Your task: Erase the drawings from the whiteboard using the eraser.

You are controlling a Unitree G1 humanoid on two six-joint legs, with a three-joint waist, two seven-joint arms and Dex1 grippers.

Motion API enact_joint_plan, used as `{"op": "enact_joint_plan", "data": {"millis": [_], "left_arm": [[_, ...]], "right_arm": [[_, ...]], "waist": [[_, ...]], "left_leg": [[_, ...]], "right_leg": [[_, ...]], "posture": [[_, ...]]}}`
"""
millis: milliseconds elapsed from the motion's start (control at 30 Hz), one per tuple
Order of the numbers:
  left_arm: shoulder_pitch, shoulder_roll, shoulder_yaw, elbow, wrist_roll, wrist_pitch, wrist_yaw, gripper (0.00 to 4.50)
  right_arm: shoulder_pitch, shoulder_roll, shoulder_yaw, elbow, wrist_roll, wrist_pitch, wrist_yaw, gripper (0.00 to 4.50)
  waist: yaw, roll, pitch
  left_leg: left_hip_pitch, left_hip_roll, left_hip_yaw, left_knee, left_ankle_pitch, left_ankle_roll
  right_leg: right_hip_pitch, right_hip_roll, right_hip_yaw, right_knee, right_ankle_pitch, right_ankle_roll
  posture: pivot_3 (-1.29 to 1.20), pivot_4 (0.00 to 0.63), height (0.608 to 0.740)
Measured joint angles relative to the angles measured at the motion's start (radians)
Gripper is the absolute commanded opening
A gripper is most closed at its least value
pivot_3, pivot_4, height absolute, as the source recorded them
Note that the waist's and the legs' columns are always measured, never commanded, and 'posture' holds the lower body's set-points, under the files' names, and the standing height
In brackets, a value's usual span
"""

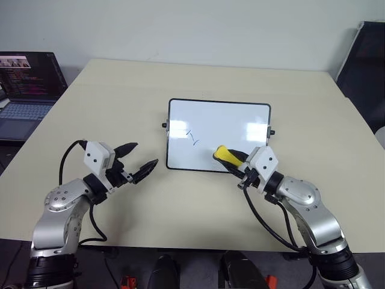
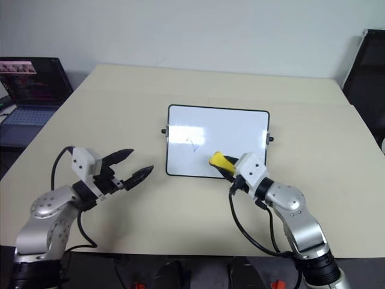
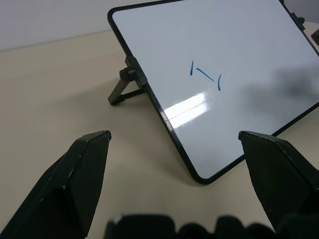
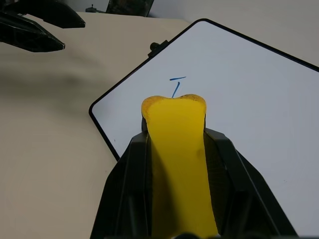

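My right gripper [image 1: 231, 161] is clamped on the eraser [image 1: 226, 156], the yellow block squeezed between both black fingers with its end sticking out past the tips and over the whiteboard's [image 1: 240, 117] near edge, toward its right corner. From my wrist the eraser's end sits just short of the drawings [image 1: 192, 137], thin blue strokes on the left half of the white surface; whether the eraser actually touches the board I cannot quite tell. My left gripper [image 1: 138, 159] hangs above the table [image 1: 289, 90] off the board's near left corner, its fingers spread wide apart and holding nothing, well clear of the black frame. The board stands tilted on a small black leg [image 3: 119, 92] at its left short side. Bare tabletop lies open on all sides of the board, broad on the right and behind. A laptop [image 1: 27, 90] sits beyond the table's far left edge.
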Motion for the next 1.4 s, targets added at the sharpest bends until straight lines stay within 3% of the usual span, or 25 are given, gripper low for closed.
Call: {"op": "enact_joint_plan", "data": {"millis": [500,667,1000,1167,1400], "left_arm": [[-0.056,0.001,-0.043,-0.094,-0.002,0.116,0.025,4.5],[-0.069,0.019,-0.057,-0.137,-0.004,0.169,0.039,4.5],[-0.084,0.031,-0.06,-0.125,-0.003,0.184,0.037,4.5],[-0.079,0.031,-0.06,-0.102,0.003,0.165,0.031,4.5],[-0.071,0.027,-0.06,-0.094,0.006,0.162,0.021,4.5]], "right_arm": [[-0.012,-0.033,0.025,0.001,-0.002,0.006,0.02,1.09],[-0.231,-0.009,0.135,0.18,-0.167,-0.008,-0.018,1.09],[-0.57,0.149,0.197,0.548,-0.291,-0.072,-0.076,1.09],[-0.607,0.165,0.232,0.677,-0.334,-0.088,-0.058,1.09],[-0.577,0.127,0.281,0.63,-0.358,-0.07,0.055,1.09]], "waist": [[-0.001,0.0,0.0],[-0.006,0.0,0.0],[-0.004,0.001,0.001],[-0.001,0.001,0.001],[-0.003,0.001,0.001]], "left_leg": [[0.0,0.0,0.0,0.0,0.0,0.0],[0.001,0.0,0.0,0.001,0.001,0.001],[0.0,0.0,0.0,0.0,0.0,0.001],[-0.001,0.0,-0.001,0.0,0.0,0.001],[0.0,0.0,-0.002,0.001,0.001,0.001]], "right_leg": [[0.0,0.0,0.0,0.0,0.0,0.0],[0.0,0.0,0.0,0.001,0.002,0.001],[0.0,0.0,-0.001,0.0,0.006,0.004],[0.0,0.0,-0.001,0.0,0.007,0.002],[0.0,0.001,-0.002,0.001,0.006,0.005]], "posture": [[0.0,0.15,0.74],[0.0,0.15,0.74],[0.0,0.15,0.74],[0.0,0.15,0.74],[0.0,0.15,0.74]]}}
